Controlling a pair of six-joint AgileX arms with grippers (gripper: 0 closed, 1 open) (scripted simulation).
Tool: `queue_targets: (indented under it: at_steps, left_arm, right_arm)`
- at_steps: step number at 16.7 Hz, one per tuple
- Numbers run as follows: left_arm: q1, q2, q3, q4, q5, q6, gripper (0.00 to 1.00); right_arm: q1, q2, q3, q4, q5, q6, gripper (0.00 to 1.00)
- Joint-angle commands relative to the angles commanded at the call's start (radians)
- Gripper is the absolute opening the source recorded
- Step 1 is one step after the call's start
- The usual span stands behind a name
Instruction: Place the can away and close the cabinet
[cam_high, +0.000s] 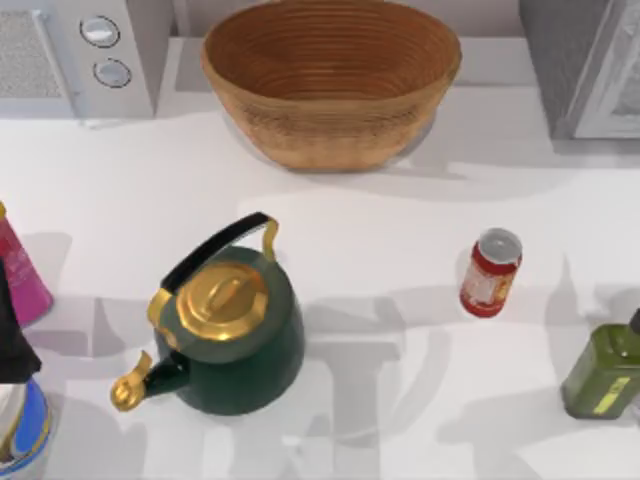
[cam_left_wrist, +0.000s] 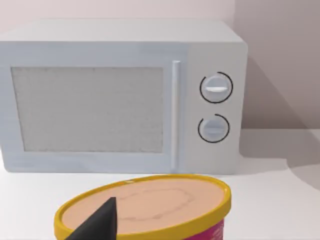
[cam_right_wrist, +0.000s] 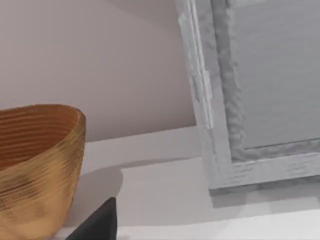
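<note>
The can (cam_high: 490, 272), small and red with a silver top and a cream label, stands upright on the white table right of centre, with nothing touching it. The grey cabinet (cam_high: 575, 60) stands at the back right corner, and its pale framed door (cam_right_wrist: 260, 100) fills much of the right wrist view. A dark part of my right gripper (cam_right_wrist: 100, 222) shows low in that view, near the basket and far from the can. My left arm (cam_high: 10, 335) sits at the table's left edge. My left gripper (cam_left_wrist: 100, 222) hangs over a pink tub with a yellow rim (cam_left_wrist: 150, 207).
A dark green kettle (cam_high: 235, 340) with a gold lid stands left of centre. A woven basket (cam_high: 330, 75) sits at the back middle and a microwave (cam_high: 80, 50) at the back left. An olive-green bottle (cam_high: 603, 372) stands at the right edge, near the can.
</note>
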Motion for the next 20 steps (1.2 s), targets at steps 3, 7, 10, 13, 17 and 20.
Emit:
queue_targets:
  at_steps: [3,7,10,13,17,20]
  left_arm:
    - [0.0,0.0,0.0,0.0,0.0,0.0,1.0]
    - [0.0,0.0,0.0,0.0,0.0,0.0,1.0]
    - [0.0,0.0,0.0,0.0,0.0,0.0,1.0]
    - [0.0,0.0,0.0,0.0,0.0,0.0,1.0]
    - [0.0,0.0,0.0,0.0,0.0,0.0,1.0]
    - [0.0,0.0,0.0,0.0,0.0,0.0,1.0]
  right_arm:
    - [0.155,0.295,0.162,-0.009,0.105,0.115,1.0]
    - [0.322,0.734,0.339,-0.013,0.198,0.247,1.0]
    - [0.402,0.977,0.418,-0.021,0.232,0.313,1.0]
    - [0.424,1.128,0.426,-0.037,0.242,0.336,1.0]
    - [0.421,1.186,0.403,-0.054,0.244,0.339,1.0]
    - [0.42,1.183,0.404,-0.053,0.243,0.338,1.0]
